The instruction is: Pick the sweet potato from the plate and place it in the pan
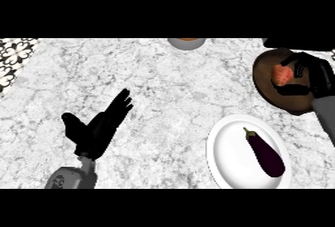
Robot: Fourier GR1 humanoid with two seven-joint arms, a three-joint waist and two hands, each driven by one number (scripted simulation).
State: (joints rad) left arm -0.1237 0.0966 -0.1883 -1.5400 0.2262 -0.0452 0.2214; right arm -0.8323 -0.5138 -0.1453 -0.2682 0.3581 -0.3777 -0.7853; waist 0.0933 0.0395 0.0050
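At about eight o'clock my left hand (98, 126) rests idle on the counter (170, 84), fingers straight and slack, holding nothing. The white plate (226, 150) at five o'clock carries only an eggplant (266, 153), so I judge I'm in the placing step. At two o'clock my right hand (313, 73), forearm rising from the right edge, curls around the sweet potato (282, 76) over the brown pan (271, 91); next I should lower and uncurl.

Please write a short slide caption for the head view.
Right hand holds sweet potato over pan; eggplant on plate.
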